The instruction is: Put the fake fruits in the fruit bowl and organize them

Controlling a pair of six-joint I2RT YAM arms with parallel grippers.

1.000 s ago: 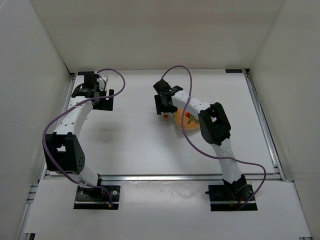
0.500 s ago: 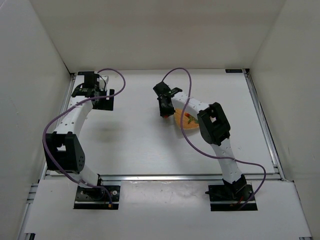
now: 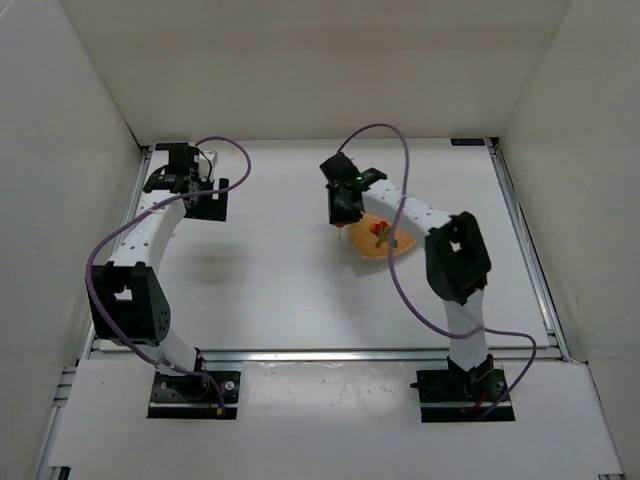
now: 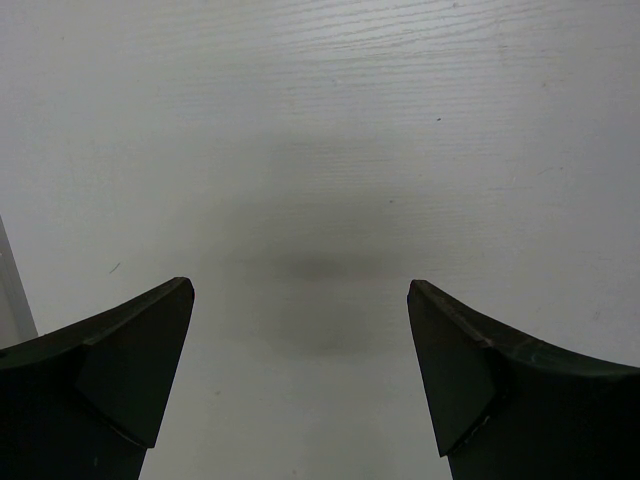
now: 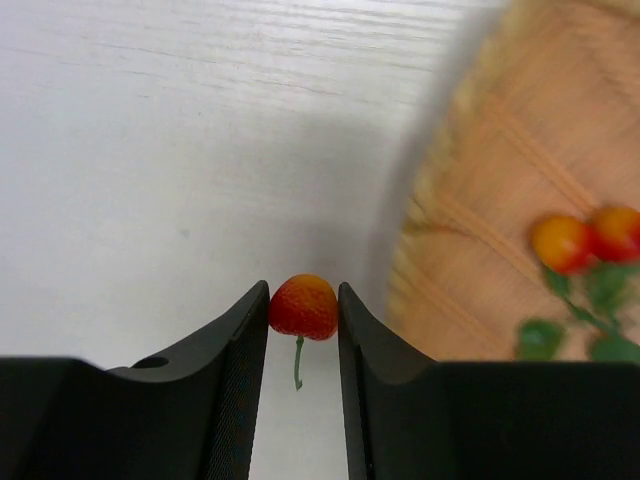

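My right gripper (image 5: pixel 303 300) is shut on a single red berry (image 5: pixel 303 306) with a thin green stem, held above the white table just left of the wicker basket (image 5: pixel 500 190). In the top view the right gripper (image 3: pixel 341 226) hangs at the basket's (image 3: pixel 395 246) left edge. A pair of red berries on a leafy sprig (image 5: pixel 590 240) lies inside the basket, also seen in the top view (image 3: pixel 380 231). My left gripper (image 4: pixel 300 300) is open and empty over bare table at the far left corner (image 3: pixel 172 172).
White walls enclose the table on the left, back and right. A metal rail (image 3: pixel 320 350) runs along the near edge. The right arm's purple cable (image 3: pixel 385 190) loops over the basket area.
My right gripper has closed on the single berry and lifted it off the table at the basket's left edge. The left arm has not moved.
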